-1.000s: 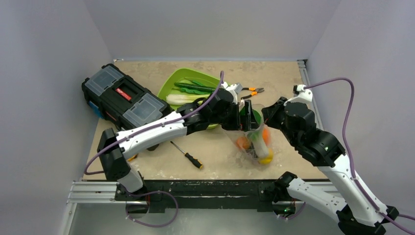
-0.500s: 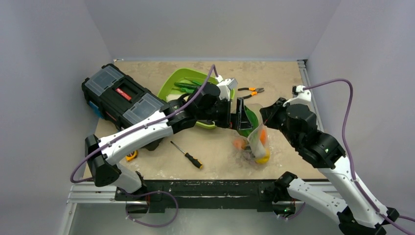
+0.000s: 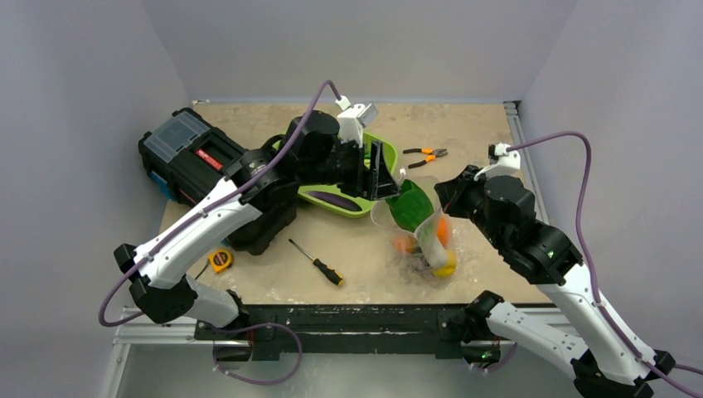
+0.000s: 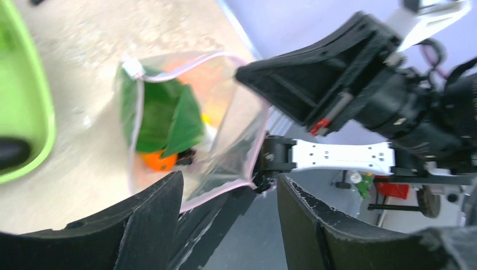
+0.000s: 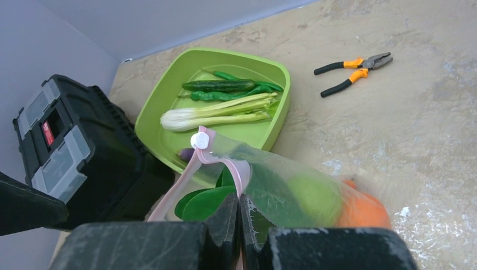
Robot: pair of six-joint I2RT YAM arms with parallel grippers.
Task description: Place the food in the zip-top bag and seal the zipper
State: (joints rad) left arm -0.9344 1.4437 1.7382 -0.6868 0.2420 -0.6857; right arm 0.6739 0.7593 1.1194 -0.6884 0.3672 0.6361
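Observation:
The zip-top bag (image 3: 424,236) hangs from my right gripper (image 3: 441,206), which is shut on its pink zipper (image 5: 239,179) rim. Its mouth gapes toward the tray. Inside show a green leafy piece (image 3: 412,207), an orange (image 3: 405,245) and a yellow lemon (image 3: 448,267). My left gripper (image 3: 383,178) is open and empty over the tray's near right corner, apart from the bag's mouth. In the left wrist view the bag (image 4: 225,140) lies beyond the open fingers (image 4: 152,214). The lime-green tray (image 5: 169,90) holds celery, green pods (image 5: 219,85) and a purple eggplant (image 5: 185,153).
A black toolbox (image 3: 207,170) stands at the left, against the tray (image 3: 308,193). A screwdriver (image 3: 319,264) and a yellow tape measure (image 3: 220,259) lie in front of it. Orange-handled pliers (image 3: 424,154) lie behind the bag. The table's front edge runs just below the bag.
My left gripper has drawn back from the bag's mouth, up and left to the tray, leaving the green leafy piece in the bag. The right gripper has kept its hold.

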